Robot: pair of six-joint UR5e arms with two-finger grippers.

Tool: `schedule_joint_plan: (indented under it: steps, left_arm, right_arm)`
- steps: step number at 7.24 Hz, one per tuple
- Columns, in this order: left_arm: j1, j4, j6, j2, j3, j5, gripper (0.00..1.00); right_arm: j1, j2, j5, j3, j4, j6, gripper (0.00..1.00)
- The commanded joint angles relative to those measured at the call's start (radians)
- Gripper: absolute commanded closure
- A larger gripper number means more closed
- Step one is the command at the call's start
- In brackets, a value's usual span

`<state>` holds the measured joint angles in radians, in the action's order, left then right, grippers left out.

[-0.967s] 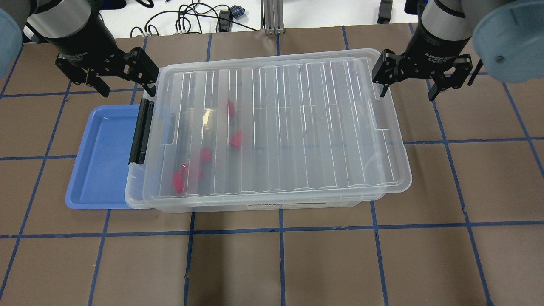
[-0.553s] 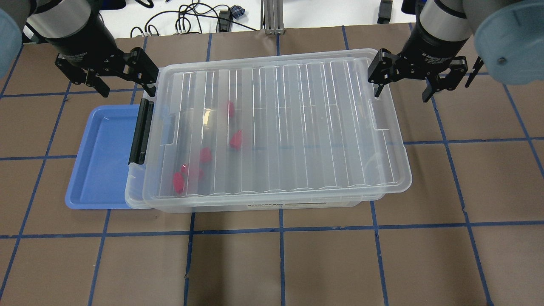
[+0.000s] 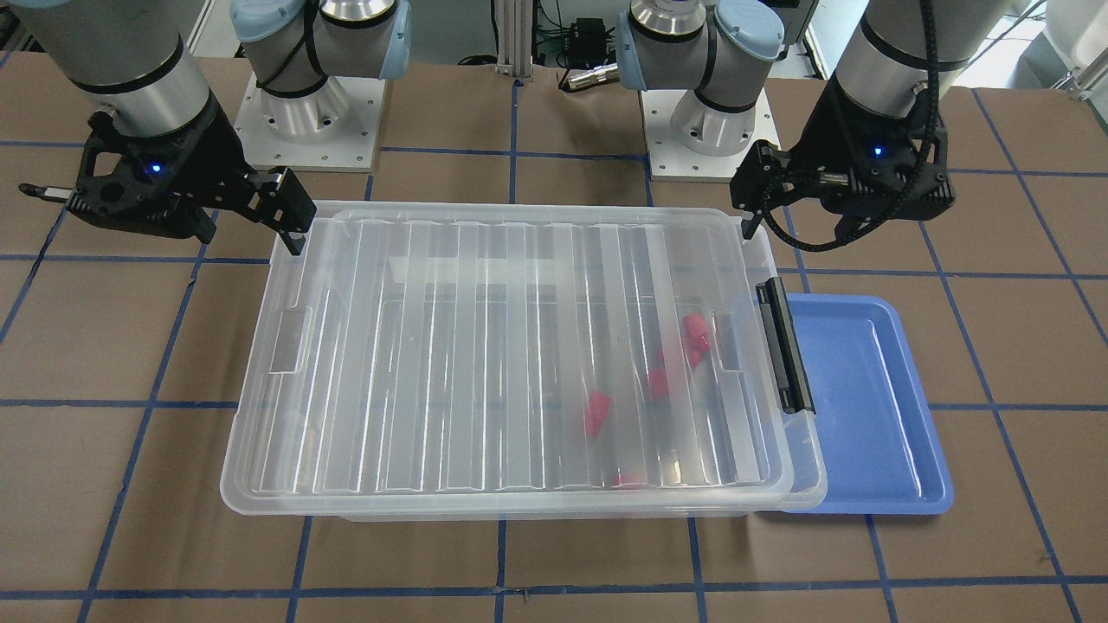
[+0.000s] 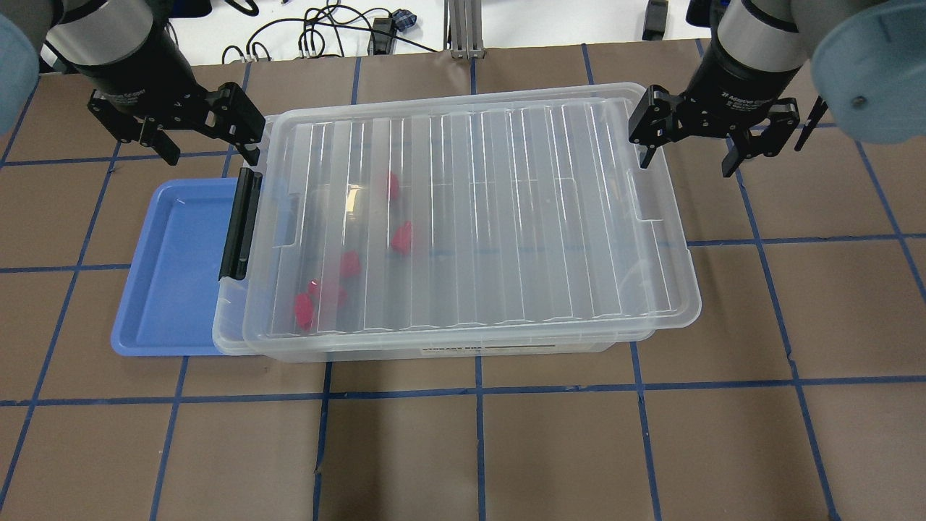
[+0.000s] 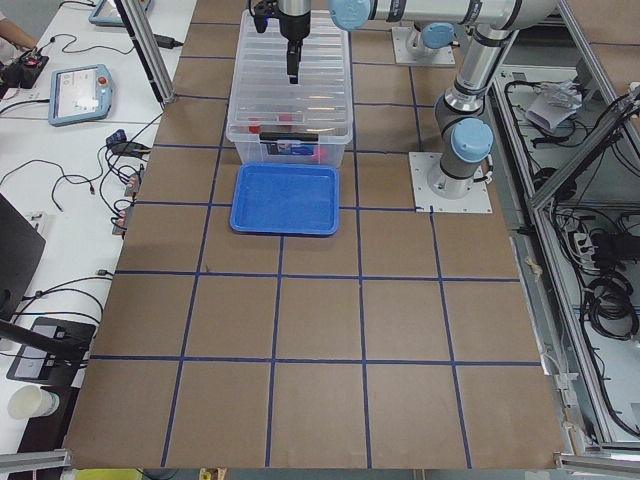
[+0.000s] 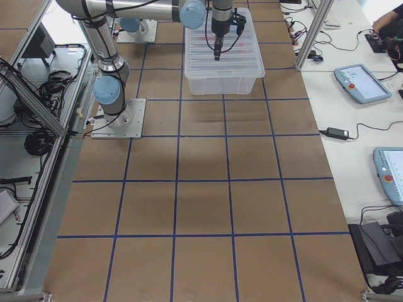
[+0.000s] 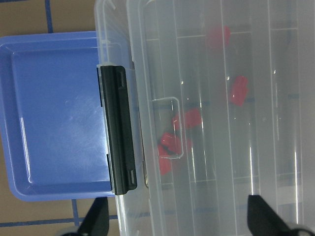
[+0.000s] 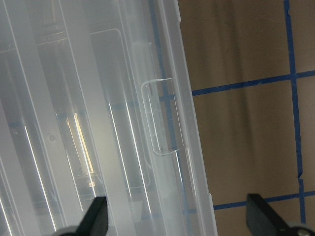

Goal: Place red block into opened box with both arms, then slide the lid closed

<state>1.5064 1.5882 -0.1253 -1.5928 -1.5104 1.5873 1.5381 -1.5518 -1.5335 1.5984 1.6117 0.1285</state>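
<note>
Blue tray (image 4: 173, 268) on brown table (image 4: 477, 449), cables (image 4: 318, 36) beyond

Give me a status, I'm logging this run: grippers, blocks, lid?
Left gripper and right gripper open, empty, above box ends. Red blocks inside; lid on top, offset toward right end. Blue tray beside handle.

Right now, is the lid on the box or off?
On. The lid lies flat over the box, red blocks showing through it, though it overhangs the end away from the handle.
</note>
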Motion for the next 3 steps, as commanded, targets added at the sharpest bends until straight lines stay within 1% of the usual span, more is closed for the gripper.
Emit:
schedule_joint_plan:
  steps: [1, 3]
  left_arm:
    - [0.000, -0.002, 0.003, -0.001, 0.001, 0.010, 0.00]
    - [0.000, -0.001, 0.003, -0.013, 0.018, 0.008, 0.00]
  right_arm:
    - [-0.001, 0.001, 0.000, 0.000, -0.003, -0.013, 0.00]
    - [-0.003, 0.001, 0.001, 0.005, -0.006, -0.013, 0.00]
